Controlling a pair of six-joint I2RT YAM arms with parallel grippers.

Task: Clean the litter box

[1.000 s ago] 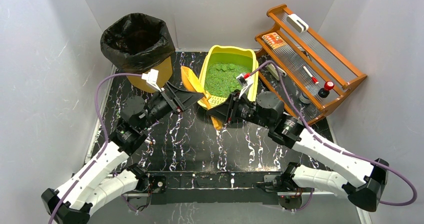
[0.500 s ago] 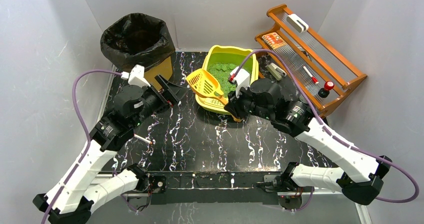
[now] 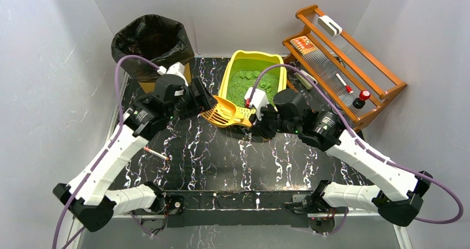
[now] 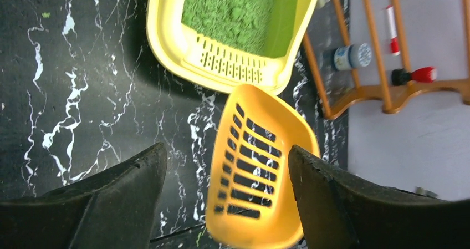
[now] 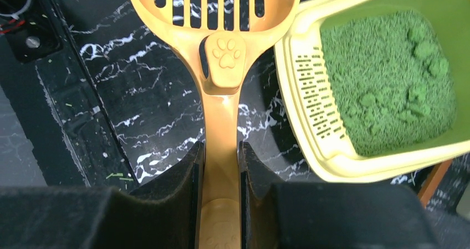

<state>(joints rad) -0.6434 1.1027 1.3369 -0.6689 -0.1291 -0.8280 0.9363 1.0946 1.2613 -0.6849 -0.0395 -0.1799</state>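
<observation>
**Top view.** The litter box (image 3: pixel 256 53) stands at the back of the desk (image 3: pixel 221 155), its green litter mounded toward the far end. The orange scoop (image 3: pixel 224 115) hangs just in front of the box's near, slotted end, pointing away from the box toward the bag-lined bin (image 3: pixel 152 41). The right claw (image 3: pixel 259 120) meets the scoop at its handle and the left claw (image 3: pixel 206 102) at its head. From here neither grip can be read.

**Left wrist view.** The left claw (image 4: pixel 227 148) is spread wide, with the scoop's slotted head (image 4: pixel 255 171) lying between its fingers. I cannot tell whether one finger brushes the scoop's edge. Beyond it, the box's grate (image 4: pixel 230 66) shows clearly. The head carries nothing.

**Right wrist view.** The right claw (image 5: pixel 220 149) is clamped on the scoop's handle (image 5: pixel 221 116), just behind the paw-print boss (image 5: pixel 224 57). This view also shows the clumps (image 5: pixel 421 49) standing proud of the litter toward the box's far end.

**The step, as I judge it.** An empty scoop is being readied outside the box, and sifting has not begun. To do it well:
- Keep the handle grip firm.
- If the left claw closes, let it take both edges of the head evenly so the scoop does not twist. Otherwise it should draw clear of the box.
- Swing the head over the grate end and slide it shallowly under the far clumps.
</observation>
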